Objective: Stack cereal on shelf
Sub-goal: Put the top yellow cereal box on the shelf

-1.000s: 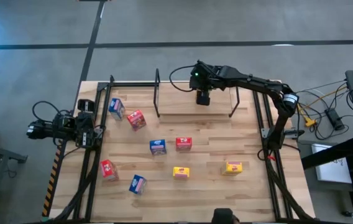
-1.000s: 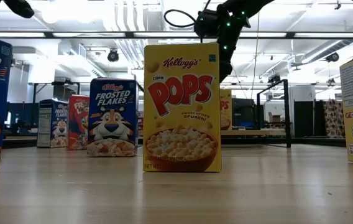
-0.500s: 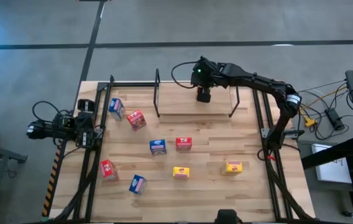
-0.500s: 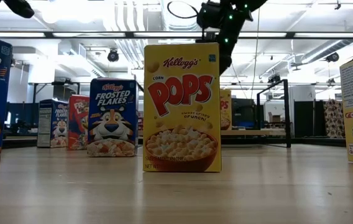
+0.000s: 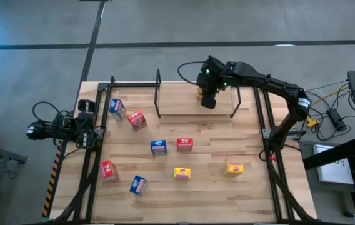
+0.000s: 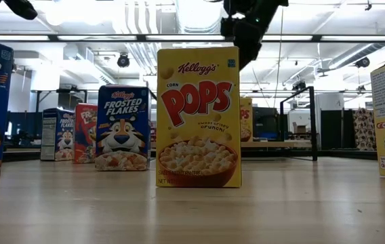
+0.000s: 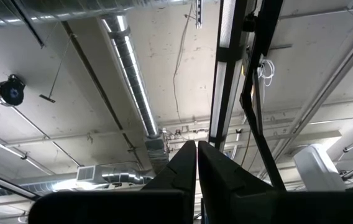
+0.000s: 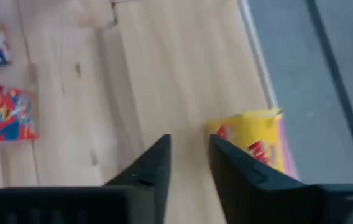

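Right gripper [image 5: 207, 102] above shelf [image 5: 165, 114], fingers narrowly apart, empty (yellow cereal box [image 8: 260, 149] just beside); left gripper [image 7: 196, 163] closed, parked

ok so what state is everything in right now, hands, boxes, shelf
left hand: shut, empty, parked at the table's left edge
right hand: slightly open, empty, above the shelf
shelf: holds one box
yellow box: on the shelf, not gripped
table boxes: eight, loose on the table
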You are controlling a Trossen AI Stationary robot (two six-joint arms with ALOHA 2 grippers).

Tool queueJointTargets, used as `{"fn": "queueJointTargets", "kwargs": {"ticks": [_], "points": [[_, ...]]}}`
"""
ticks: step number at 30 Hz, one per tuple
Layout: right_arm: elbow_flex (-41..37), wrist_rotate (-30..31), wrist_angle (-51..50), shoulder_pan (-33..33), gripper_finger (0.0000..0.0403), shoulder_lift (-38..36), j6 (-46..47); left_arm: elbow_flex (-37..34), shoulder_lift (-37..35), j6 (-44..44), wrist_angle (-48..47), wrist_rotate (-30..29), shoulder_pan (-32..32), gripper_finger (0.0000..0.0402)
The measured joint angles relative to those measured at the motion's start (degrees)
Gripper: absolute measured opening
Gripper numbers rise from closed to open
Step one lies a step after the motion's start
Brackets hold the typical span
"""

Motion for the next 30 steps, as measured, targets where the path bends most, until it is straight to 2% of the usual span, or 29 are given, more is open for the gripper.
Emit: {"fn": "queueJointTargets", "kwargs": {"ticks": [3, 5, 8, 13, 19, 25, 30], "points": [[-5.08, 0.25, 2.48, 0.91, 0.0032, -0.57, 1.78, 0.00, 0.00, 0.00, 0.01, 0.00, -0.01, 0.0000], [-8.90, 0.76, 5.27, 1.31, 0.0015, -0.61, 3.01, 0.00, 0.01, 0.00, 0.04, 0.00, 0.00, 0.0000], [-14.83, 2.81, 11.20, 1.96, 0.0013, -0.57, 4.34, 0.00, 0.00, 0.00, 0.11, 0.00, 0.01, 0.0000], [-23.20, 15.68, 18.90, 4.03, 0.0012, -0.52, 3.31, 0.00, 0.00, 0.00, 0.19, 0.00, -0.01, 0.0000], [-29.57, 23.90, 26.50, 7.12, 0.0012, -0.57, 3.21, 0.00, 0.00, 0.02, 0.23, 0.00, 0.01, 0.0000], [-37.56, 28.83, 37.91, 11.22, 0.0012, -2.93, 1.86, 0.00, 0.00, 0.00, 0.30, 0.00, 0.00, 0.0000], [-48.59, 30.91, 55.99, 11.76, 0.0010, -8.80, -0.48, 0.00, 0.00, 0.00, 0.34, 0.00, 0.01, 0.0000]]}}
